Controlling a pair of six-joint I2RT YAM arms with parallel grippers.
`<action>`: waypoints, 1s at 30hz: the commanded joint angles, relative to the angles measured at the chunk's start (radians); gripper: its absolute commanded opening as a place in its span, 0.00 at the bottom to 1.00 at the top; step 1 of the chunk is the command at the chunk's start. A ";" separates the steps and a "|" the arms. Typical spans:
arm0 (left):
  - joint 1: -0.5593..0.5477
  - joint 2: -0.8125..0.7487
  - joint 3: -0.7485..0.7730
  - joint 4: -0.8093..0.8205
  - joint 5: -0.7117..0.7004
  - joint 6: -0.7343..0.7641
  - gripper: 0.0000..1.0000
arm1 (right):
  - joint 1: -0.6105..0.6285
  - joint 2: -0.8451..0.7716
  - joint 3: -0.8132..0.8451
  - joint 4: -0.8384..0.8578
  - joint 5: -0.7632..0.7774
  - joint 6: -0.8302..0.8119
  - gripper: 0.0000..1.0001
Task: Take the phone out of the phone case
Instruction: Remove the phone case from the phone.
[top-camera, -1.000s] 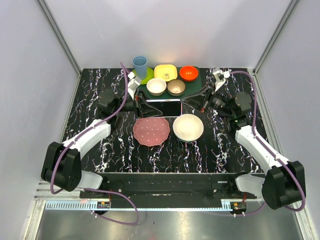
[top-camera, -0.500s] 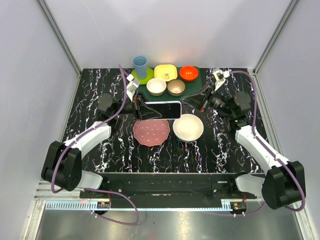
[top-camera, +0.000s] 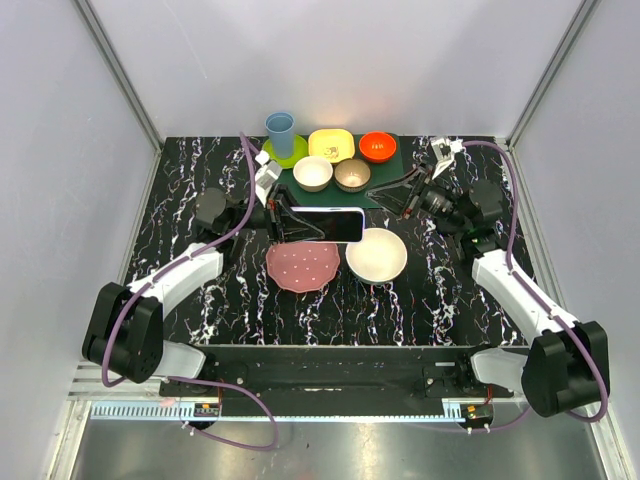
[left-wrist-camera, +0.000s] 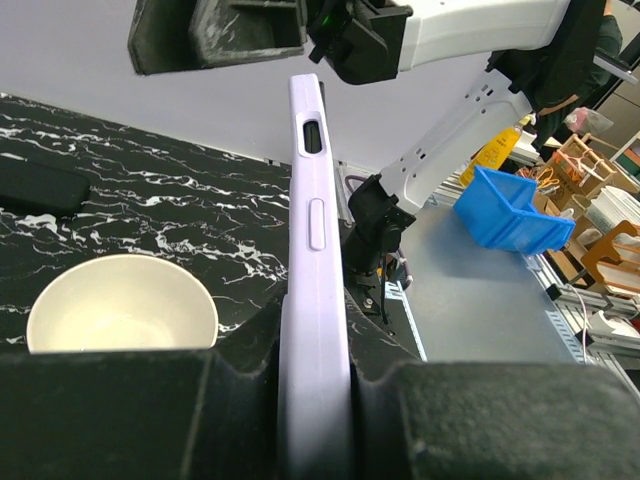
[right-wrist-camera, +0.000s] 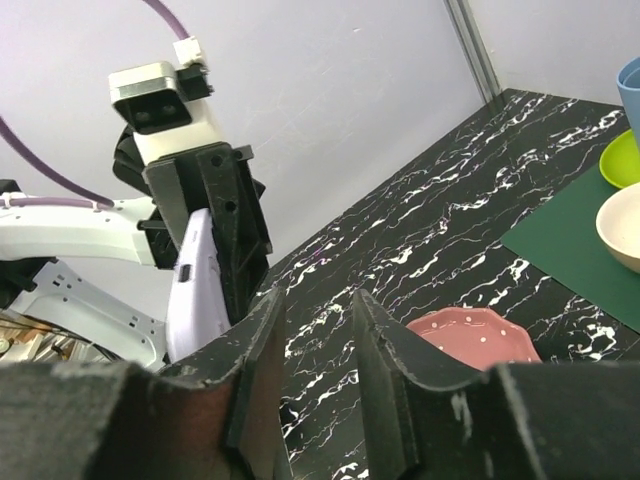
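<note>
The phone (top-camera: 330, 226), its dark screen facing up, sits inside the pale lavender phone case (top-camera: 345, 213) and is held in the air just behind the pink plate and the cream bowl. My left gripper (top-camera: 285, 222) is shut on the case's left end. In the left wrist view only the case's lavender edge (left-wrist-camera: 315, 250) shows, running straight out from between the pads (left-wrist-camera: 150, 420). My right gripper (top-camera: 392, 196) is open and empty, a short way off the case's right end. In the right wrist view its jaws (right-wrist-camera: 315, 310) stand apart, with the case (right-wrist-camera: 190, 290) beyond them to the left.
A pink plate (top-camera: 302, 264) and a cream bowl (top-camera: 376, 255) lie under the phone. On the green mat (top-camera: 395, 160) behind stand a white bowl (top-camera: 313, 173), a tan bowl (top-camera: 352, 174), a yellow dish (top-camera: 331, 145), a red bowl (top-camera: 378, 146) and a blue cup (top-camera: 280, 130).
My right gripper has opened but has barely moved. The left gripper has kept its hold, and the phone has shifted slightly toward the front.
</note>
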 joint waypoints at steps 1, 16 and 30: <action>-0.001 -0.033 0.054 -0.065 -0.041 0.115 0.00 | -0.006 -0.040 0.018 0.089 -0.070 0.001 0.40; -0.001 -0.032 0.065 -0.157 -0.076 0.169 0.00 | -0.006 -0.053 0.003 0.134 -0.155 -0.039 0.48; 0.015 -0.032 0.065 -0.133 -0.092 0.137 0.00 | -0.003 -0.039 0.013 0.074 -0.167 -0.097 0.45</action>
